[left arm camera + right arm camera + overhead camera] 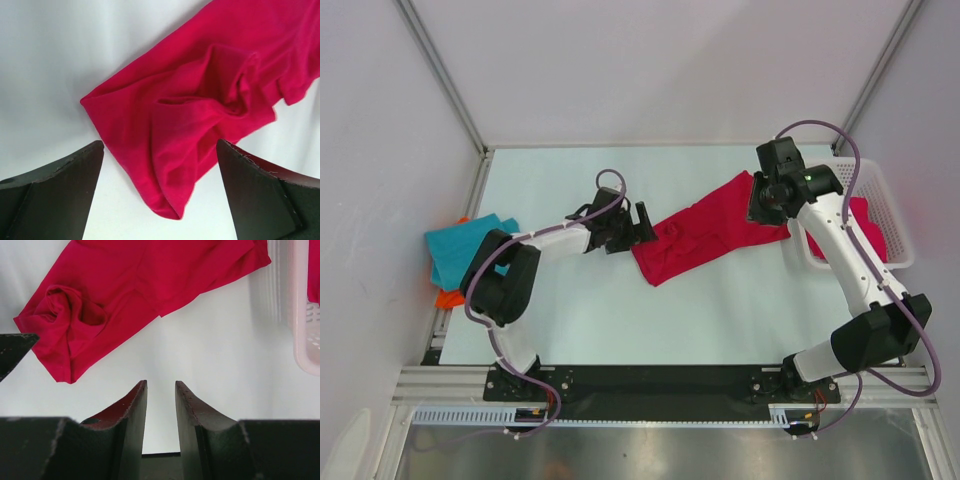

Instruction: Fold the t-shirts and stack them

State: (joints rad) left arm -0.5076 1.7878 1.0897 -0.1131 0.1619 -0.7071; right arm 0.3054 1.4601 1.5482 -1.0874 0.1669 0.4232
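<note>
Left end effector [160, 165]: wide, empty, crimson t-shirt [200, 100] just ahead on surface [50, 60] | right end effector [161, 390]: narrow gap, empty, shirt ahead-left.

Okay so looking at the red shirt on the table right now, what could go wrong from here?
The red shirt lies bunched and twisted, so a fold started now would likely come out lumpy. The left gripper is open over a doubled-up edge and may pinch several layers at once. The shirt's far end sits by the white basket, which holds more red cloth; tugging could snag it there.
</note>
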